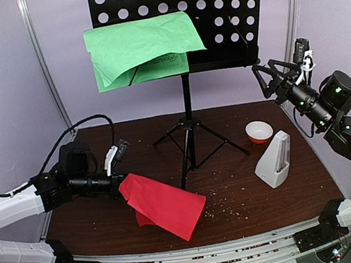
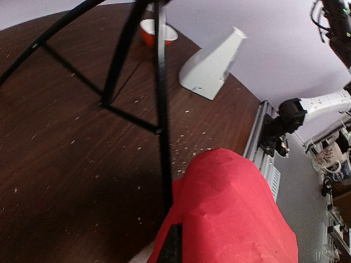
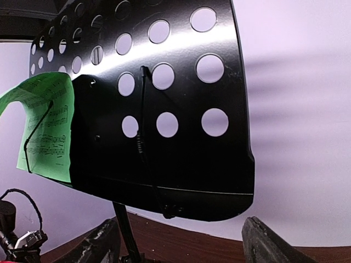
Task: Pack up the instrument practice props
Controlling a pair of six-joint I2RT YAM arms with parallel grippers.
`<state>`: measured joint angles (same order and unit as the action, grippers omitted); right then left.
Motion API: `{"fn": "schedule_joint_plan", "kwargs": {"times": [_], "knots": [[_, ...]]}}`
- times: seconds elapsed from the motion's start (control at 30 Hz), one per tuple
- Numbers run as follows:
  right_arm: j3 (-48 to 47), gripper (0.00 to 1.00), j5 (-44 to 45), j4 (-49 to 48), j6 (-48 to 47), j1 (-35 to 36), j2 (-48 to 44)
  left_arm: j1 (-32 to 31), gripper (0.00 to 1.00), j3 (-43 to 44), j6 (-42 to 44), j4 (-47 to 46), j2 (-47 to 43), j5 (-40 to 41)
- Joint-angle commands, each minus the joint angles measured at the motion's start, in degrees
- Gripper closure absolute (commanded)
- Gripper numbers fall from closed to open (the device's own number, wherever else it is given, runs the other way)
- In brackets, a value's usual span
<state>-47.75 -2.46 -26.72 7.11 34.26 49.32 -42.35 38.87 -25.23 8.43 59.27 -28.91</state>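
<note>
The left gripper (image 1: 118,179) is clamped shut on 1 edge of the crumpled red paper music sheet (image 1: 166,205), which droops toward the dark wooden table (image 1: 289,194) just in front of the black tripod legs (image 1: 189,136). A thin pinch on limp paper can tear or slip, and a careless sweep could snag a leg.

The right gripper (image 1: 263,80) hangs with its 2 fingers spread wide and nothing between them, close to the lower right corner of the black perforated metal music stand (image 1: 210,9). A shove there, rather than a clean grasp, could tip the top-heavy stand or shake loose the green paper music sheet (image 1: 137,45) draped over its left half. A wire retainer seems to pin the sheet, though that is hard to confirm.

A toppling stand could strike the white pyramid-shaped metronome (image 1: 274,160) or the small orange-and-white bowl (image 1: 258,131) — both sit right of the legs.
</note>
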Motion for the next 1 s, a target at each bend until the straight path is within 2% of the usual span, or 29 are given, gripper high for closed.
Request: {"fn": "schedule_joint_plan", "kwargs": {"times": [0.0, 0.2, 0.33, 0.5, 0.7, 0.97], "knots": [[1.4, 0.21, 3.81, -1.61, -1.28, 0.28, -0.42, 7.06, 1.0, -6.61, -8.36, -6.87, -0.42, -0.6], [1.41, 0.21, 4.55, -1.08, -2.17, 0.35, 0.51, 19.87, 1.0, -13.43, -12.34, -13.55, 5.28, -5.31], [1.44, 0.2, 5.43, -0.23, -2.9, 0.28, 0.43, 24.14, 1.0, -14.89, -12.64, -15.65, 8.71, -4.9], [2.14, 0.2, 7.15, 0.27, -3.85, 0.28, 0.17, 27.2, 1.0, -15.69, -11.81, -15.31, 11.92, -2.58], [3.48, 0.2, 8.71, 0.0, -4.41, 0.3, -0.21, 29.47, 1.0, -16.37, -11.61, -14.36, 11.71, 2.44], [5.16, 0.18, 10.08, -0.61, -4.74, 0.3, -1.61, 29.96, 1.0, -15.63, -10.48, -10.72, 11.84, 8.31]]}}
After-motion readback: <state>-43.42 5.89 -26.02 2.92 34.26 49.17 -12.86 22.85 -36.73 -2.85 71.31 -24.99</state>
